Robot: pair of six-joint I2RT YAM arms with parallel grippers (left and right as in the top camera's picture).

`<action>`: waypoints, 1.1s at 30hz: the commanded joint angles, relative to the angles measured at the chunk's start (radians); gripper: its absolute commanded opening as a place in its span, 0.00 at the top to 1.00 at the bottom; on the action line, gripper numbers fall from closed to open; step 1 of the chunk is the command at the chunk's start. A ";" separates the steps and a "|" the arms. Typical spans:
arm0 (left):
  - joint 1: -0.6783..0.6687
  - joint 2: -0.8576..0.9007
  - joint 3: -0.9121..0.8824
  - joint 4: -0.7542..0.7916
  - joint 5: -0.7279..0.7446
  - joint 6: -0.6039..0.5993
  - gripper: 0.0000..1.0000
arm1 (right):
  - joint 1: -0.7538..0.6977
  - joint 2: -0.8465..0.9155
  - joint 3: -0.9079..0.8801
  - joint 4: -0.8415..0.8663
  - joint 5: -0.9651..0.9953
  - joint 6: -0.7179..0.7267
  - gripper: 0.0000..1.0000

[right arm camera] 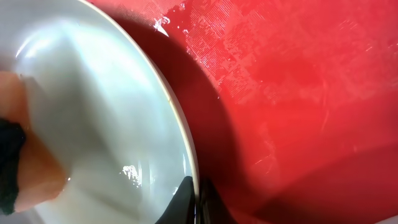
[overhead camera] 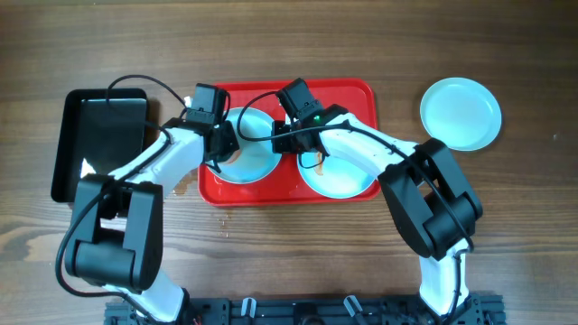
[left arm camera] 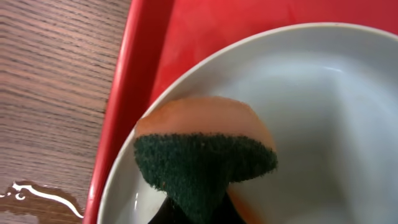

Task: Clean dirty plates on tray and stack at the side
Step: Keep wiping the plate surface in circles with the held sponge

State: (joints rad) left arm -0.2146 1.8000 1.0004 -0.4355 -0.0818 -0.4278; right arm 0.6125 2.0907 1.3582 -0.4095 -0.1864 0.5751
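Sponge point(left arm camera: 205, 165), clamped in left fingers point(overhead camera: 221, 144), presses the left plate point(overhead camera: 257, 162) on the tray point(overhead camera: 348, 95); right fingers point(right arm camera: 182, 200) pinch its rim. Second plate point(overhead camera: 343, 183) sits beside it; third plate point(overhead camera: 460, 113) lies on the table point(overhead camera: 524, 226), far right.

Red tray point(overhead camera: 354, 94), pale mint-white plates point(overhead camera: 460, 113), orange sponge point(left arm camera: 205, 155) (dark green scouring face), glossy black tray point(overhead camera: 99, 135), brown wood-grain table point(overhead camera: 271, 36).

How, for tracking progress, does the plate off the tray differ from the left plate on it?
The off-tray plate lies on the table, looking clean; the left plate sits on the tray, under a sponge, with the right gripper at its rim. Both are round and pale.
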 commanded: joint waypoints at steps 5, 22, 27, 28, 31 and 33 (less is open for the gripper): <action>0.015 -0.103 -0.019 -0.047 0.225 0.032 0.96 | 0.006 0.015 -0.025 -0.006 0.014 -0.018 0.96; 0.014 -0.028 -0.019 0.018 0.356 0.012 0.96 | 0.006 0.015 -0.025 0.001 0.013 -0.015 0.96; 0.014 0.042 -0.019 0.066 0.410 0.001 0.96 | 0.006 0.015 -0.025 0.002 0.014 -0.015 0.96; 0.014 0.050 -0.019 0.066 0.410 0.002 0.96 | 0.006 0.015 -0.025 0.002 0.014 -0.015 0.96; 0.015 0.063 -0.019 0.051 0.360 0.002 0.96 | 0.006 0.015 -0.025 0.001 0.014 -0.015 0.96; 0.017 0.063 -0.019 0.014 0.255 0.002 0.96 | 0.006 0.015 -0.025 0.000 0.014 -0.016 0.95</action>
State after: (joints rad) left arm -0.2001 1.8206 0.9871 -0.3752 0.2955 -0.4236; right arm 0.6136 2.0907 1.3571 -0.4038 -0.1871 0.5743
